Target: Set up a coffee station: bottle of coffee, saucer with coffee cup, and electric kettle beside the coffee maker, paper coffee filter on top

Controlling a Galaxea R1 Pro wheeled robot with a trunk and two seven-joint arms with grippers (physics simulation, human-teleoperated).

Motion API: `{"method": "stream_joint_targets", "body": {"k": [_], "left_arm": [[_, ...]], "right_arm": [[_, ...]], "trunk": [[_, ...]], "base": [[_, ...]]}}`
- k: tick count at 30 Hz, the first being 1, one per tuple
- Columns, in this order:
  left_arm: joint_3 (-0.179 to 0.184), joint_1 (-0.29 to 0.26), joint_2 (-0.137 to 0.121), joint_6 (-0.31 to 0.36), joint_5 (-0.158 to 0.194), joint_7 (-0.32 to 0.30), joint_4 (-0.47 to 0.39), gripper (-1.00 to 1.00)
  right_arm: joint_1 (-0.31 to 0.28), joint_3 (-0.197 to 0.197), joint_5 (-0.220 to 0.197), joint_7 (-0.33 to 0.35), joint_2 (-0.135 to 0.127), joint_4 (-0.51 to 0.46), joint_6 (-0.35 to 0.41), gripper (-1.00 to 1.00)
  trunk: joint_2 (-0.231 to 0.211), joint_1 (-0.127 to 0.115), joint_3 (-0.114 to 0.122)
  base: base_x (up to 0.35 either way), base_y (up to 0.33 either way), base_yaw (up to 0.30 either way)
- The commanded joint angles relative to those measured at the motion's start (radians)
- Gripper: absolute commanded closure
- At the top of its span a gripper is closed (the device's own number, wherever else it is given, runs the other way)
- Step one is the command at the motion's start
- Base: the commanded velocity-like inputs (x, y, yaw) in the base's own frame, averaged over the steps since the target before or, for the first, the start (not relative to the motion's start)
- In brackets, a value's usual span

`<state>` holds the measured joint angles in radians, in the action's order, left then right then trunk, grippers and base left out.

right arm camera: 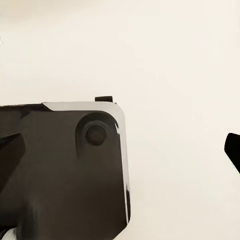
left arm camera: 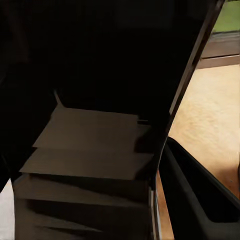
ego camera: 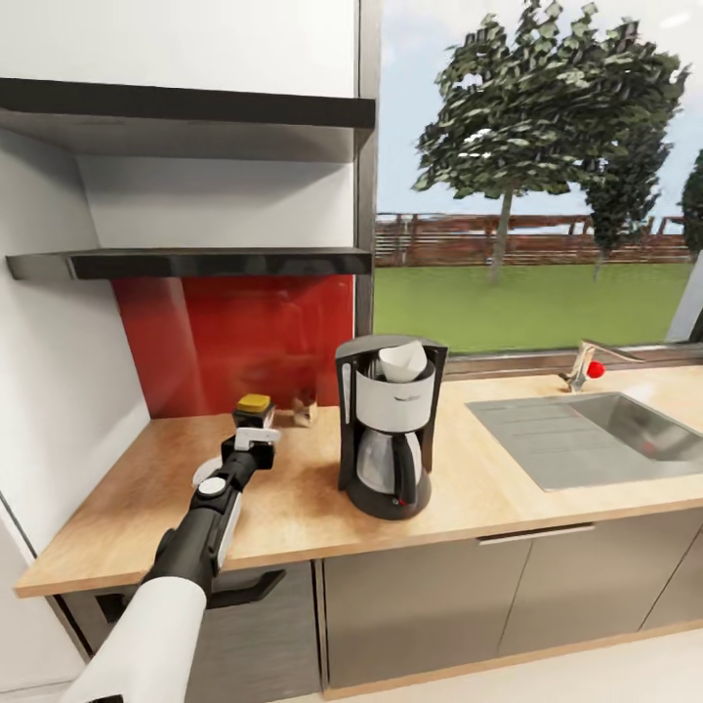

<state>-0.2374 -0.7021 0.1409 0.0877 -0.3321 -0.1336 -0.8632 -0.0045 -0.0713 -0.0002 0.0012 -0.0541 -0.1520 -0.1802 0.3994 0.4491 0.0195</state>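
Note:
The black and white coffee maker (ego camera: 391,430) stands mid-counter with a white paper filter (ego camera: 402,361) resting in its top. To its left, the bottle of coffee (ego camera: 254,403), dark with a yellow lid, stands upright just over the wooden countertop (ego camera: 293,508) near the red backsplash. My left gripper (ego camera: 256,432) is shut on the bottle's lower body. In the left wrist view the bottle (left arm camera: 90,150) looms dark and very close, with one dark finger (left arm camera: 200,195) beside it and the counter (left arm camera: 210,115) beyond. The right wrist view shows a dark robot part (right arm camera: 65,165) against a pale surface.
A small brownish object (ego camera: 305,411) sits against the backsplash between bottle and coffee maker. Two dark shelves (ego camera: 195,262) hang above the counter's left part. A steel sink (ego camera: 605,434) with a faucet (ego camera: 584,366) takes the right side, under a window.

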Motion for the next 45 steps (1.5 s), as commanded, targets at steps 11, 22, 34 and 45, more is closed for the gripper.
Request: {"method": "stream_joint_targets", "body": {"k": [11, 22, 34, 45], "left_arm": [[-0.001, 0.0, 0.003, -0.016, -0.009, 0.02, 0.072, 1.0], [-0.003, 0.0, 0.004, -0.077, -0.007, 0.022, 0.076, 1.0], [-0.003, 0.021, 0.005, -0.077, -0.007, 0.022, 0.076, 1.0], [-0.003, 0.054, 0.008, -0.077, -0.007, 0.022, 0.076, 1.0]], "right_arm": [[0.0, -0.01, -0.002, -0.004, -0.001, 0.003, -0.003, -1.0], [0.0, -0.013, -0.003, -0.006, -0.002, 0.003, -0.004, -1.0], [0.0, -0.013, -0.003, -0.006, -0.003, 0.003, -0.004, -1.0], [0.0, -0.013, -0.003, -0.006, -0.003, 0.003, -0.003, -1.0]], "trunk": [[0.001, 0.001, 0.0], [0.001, 0.001, 0.0], [0.001, 0.001, 0.0], [0.001, 0.001, 0.0]], "base": [[0.284, -0.06, -0.043], [0.021, -0.007, -0.092], [0.127, -0.027, -0.067], [0.001, 0.0, -0.073]]}}
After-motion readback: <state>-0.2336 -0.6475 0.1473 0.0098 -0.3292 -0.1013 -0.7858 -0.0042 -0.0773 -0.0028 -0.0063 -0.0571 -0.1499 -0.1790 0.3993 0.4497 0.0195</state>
